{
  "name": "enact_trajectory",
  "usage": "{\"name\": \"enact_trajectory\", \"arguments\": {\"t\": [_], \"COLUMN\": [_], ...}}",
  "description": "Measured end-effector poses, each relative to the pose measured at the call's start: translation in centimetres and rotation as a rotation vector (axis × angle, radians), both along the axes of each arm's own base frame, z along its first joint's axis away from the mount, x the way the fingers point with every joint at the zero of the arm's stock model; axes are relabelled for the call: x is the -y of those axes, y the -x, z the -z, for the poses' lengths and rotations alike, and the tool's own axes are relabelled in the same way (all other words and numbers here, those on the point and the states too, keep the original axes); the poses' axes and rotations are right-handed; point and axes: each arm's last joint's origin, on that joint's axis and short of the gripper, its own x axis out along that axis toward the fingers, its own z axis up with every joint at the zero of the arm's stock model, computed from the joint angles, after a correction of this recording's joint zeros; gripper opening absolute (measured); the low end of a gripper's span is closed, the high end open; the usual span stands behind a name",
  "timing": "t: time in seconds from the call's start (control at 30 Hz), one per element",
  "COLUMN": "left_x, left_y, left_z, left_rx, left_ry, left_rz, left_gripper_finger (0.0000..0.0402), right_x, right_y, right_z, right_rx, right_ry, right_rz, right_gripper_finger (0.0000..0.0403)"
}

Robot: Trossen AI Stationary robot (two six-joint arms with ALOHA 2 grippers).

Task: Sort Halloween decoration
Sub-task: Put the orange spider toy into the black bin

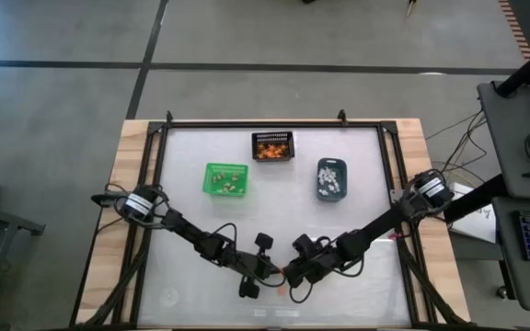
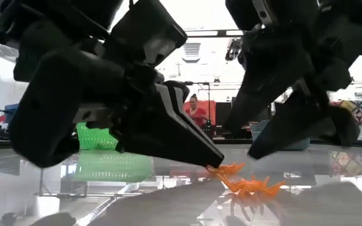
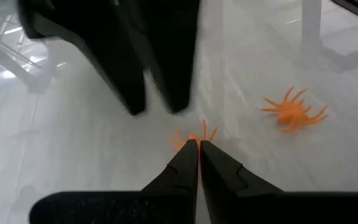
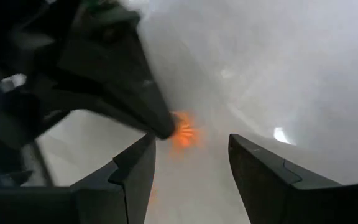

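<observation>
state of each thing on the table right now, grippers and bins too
left gripper: fingers shut on an orange spider
right gripper: fingers open, facing the held spider
second orange spider: loose on the table
green bin: upright, trinkets inside
black mesh bin: upright, orange trinkets inside
blue-grey bin: upright, white trinkets inside

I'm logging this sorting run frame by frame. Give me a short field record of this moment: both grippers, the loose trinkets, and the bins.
left gripper: shut on a small orange plastic spider, tips at the table's near middle
right gripper: open, facing the left one, held spider between the fingers
second orange spider: loose on the white tabletop, beside the grippers
green plastic bin: far left, trinkets inside
black mesh bin: far centre, orange trinkets inside
blue-grey bin: far right, white trinkets inside
</observation>
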Motion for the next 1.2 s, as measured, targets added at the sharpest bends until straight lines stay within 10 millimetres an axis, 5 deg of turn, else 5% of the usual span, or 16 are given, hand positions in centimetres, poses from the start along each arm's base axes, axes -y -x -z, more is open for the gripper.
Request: {"name": "enact_trajectory", "arguments": {"t": [0.2, 1.03, 1.2], "left_x": [0.0, 0.0, 0.0], "left_y": [0.1, 1.0, 1.2], "left_z": [0.2, -0.9, -0.7], "left_rx": [-0.022, -0.063, -0.078], "left_ry": [-0.002, -0.033, -0.014], "left_rz": [-0.005, 0.015, 0.002], "left_gripper_finger": [0.0, 0.0, 0.0], "right_x": [-0.8, -0.4, -0.3], "right_y": [-0.7, -1.1, -1.2], "right_z": [1.8, 1.2, 1.7], "right_rx": [0.03, 0.064, 0.074], "right_ry": [-0.041, -0.02, 0.089], "right_rz": [-0.023, -0.049, -0.118], "right_gripper_finger": [0.0194, 0.0194, 0.0194]}}
